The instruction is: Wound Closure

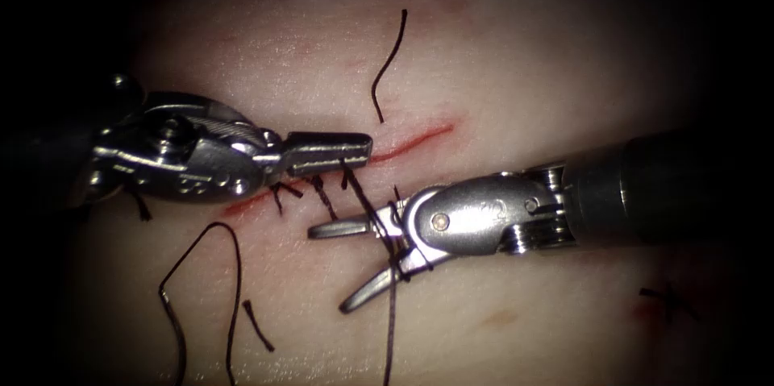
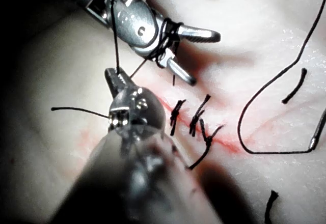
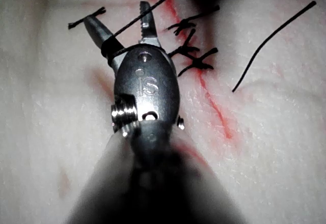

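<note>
Stretching between the two tools, a taut strand of dark suture thread [image 1: 367,205] is seen to run obliquely from the steel left tool [image 1: 363,147] down and rightwards to the steel right tool [image 1: 326,269]. The left tool's jaws are pressed together on that thread, right over the thin red cut [image 1: 419,140] in the pale pork tissue [image 1: 524,72]. The right tool's jaws are spread wide apart and clamp nothing. The thread is wound around them near their hinge, and from there it trails downwards. This tool is placed just below the cut, its tips directed leftwards. What appears to be the curved grey needle [image 2: 317,135] is held by neither tool: it is laid free on the tissue's surface, not in the tissue, well apart from both tools at the lower left of the endoscope view, with a loop of thread attached. The left arm is judged the nearer to it. Three knotted dark stitches [image 2: 196,117] are counted across the cut, whose edges are stained with red fluid [image 3: 216,109]. Three loose cut thread ends [image 1: 391,64] are counted, and one needle.
</note>
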Robot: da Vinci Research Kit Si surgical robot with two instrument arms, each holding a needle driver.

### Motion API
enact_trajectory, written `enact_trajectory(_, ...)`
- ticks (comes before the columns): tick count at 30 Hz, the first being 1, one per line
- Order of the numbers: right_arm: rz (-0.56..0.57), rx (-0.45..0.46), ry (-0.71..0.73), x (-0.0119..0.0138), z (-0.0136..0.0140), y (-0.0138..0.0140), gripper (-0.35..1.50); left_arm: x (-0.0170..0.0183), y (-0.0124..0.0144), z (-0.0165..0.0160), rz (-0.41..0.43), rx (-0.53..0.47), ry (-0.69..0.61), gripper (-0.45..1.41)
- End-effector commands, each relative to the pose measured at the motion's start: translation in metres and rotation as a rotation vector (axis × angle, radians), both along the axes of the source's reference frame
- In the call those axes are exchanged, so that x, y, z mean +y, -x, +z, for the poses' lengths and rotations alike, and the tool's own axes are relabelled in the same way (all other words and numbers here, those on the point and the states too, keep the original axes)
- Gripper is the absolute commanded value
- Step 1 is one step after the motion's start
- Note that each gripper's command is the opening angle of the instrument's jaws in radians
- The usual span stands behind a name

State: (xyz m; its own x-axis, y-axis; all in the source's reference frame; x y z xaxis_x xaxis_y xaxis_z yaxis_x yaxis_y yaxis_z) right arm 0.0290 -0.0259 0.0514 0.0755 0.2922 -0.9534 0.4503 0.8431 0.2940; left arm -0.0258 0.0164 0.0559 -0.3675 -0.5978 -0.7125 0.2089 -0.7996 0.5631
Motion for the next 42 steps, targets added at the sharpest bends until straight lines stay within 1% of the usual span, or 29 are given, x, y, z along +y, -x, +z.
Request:
enact_trajectory(1,-0.006,0.015,-0.016,-0.0007,0.0004,-0.0004,0.86,0.0004,0.0004,0.0008,-0.004,-0.001,0.002,-0.45)
enact_trajectory(5,-0.016,0.093,-0.071,-0.0004,0.0004,0.0002,0.83,0.0006,0.0000,0.0029,-0.006,-0.006,0.001,-0.45)
enact_trajectory(6,-0.022,0.120,-0.089,-0.0002,0.0004,0.0006,0.69,0.0005,-0.0002,0.0037,-0.007,-0.007,-0.001,-0.45)
enact_trajectory(8,-0.017,0.165,-0.119,0.0001,0.0004,0.0010,0.59,0.0000,-0.0005,0.0050,-0.006,-0.004,-0.008,-0.45)
enact_trajectory(11,0.006,0.227,-0.161,0.0004,0.0004,0.0014,0.47,-0.0006,-0.0008,0.0061,-0.003,-0.002,-0.014,-0.45)
enact_trajectory(12,0.009,0.240,-0.173,0.0005,0.0005,0.0015,0.39,-0.0009,-0.0009,0.0065,-0.002,-0.002,-0.020,-0.45)
enact_trajectory(14,0.004,0.263,-0.180,0.0007,0.0006,0.0016,0.06,-0.0015,-0.0010,0.0070,0.001,-0.002,-0.028,-0.45)
enact_trajectory(15,0.009,0.262,-0.181,0.0007,0.0007,0.0017,0.04,-0.0017,-0.0011,0.0071,0.005,0.000,-0.027,-0.45)
enact_trajectory(19,0.047,0.283,-0.200,0.0011,0.0010,0.0016,0.04,-0.0029,-0.0015,0.0077,0.012,0.002,-0.030,-0.45)
enact_trajectory(23,0.085,0.272,-0.211,0.0018,0.0011,0.0016,0.04,-0.0040,-0.0017,0.0080,0.011,-0.001,-0.040,-0.45)
enact_trajectory(27,0.131,0.263,-0.228,0.0027,0.0009,0.0015,0.16,-0.0057,-0.0014,0.0083,0.014,-0.003,-0.049,-0.45)
enact_trajectory(30,0.156,0.248,-0.221,0.0032,0.0008,0.0015,0.21,-0.0071,-0.0009,0.0087,0.019,0.003,-0.049,-0.45)
enact_trajectory(31,0.169,0.239,-0.216,0.0033,0.0008,0.0015,0.24,-0.0076,-0.0006,0.0088,0.021,0.008,-0.044,-0.45)
enact_trajectory(32,0.183,0.226,-0.216,0.0035,0.0008,0.0015,0.34,-0.0080,-0.0005,0.0089,0.020,0.010,-0.047,-0.45)
enact_trajectory(34,0.212,0.205,-0.212,0.0037,0.0007,0.0013,0.46,-0.0086,-0.0001,0.0091,0.018,0.011,-0.045,-0.45)
enact_trajectory(37,0.266,0.152,-0.201,0.0037,0.0007,0.0011,0.51,-0.0094,0.0006,0.0094,0.010,0.004,-0.060,-0.45)
enact_trajectory(40,0.324,0.089,-0.196,0.0038,0.0008,0.0011,0.63,-0.0098,0.0011,0.0095,0.005,0.006,-0.061,-0.45)
enact_trajectory(42,0.369,0.047,-0.194,0.0038,0.0009,0.0011,0.63,-0.0100,0.0014,0.0094,0.003,0.008,-0.060,-0.45)
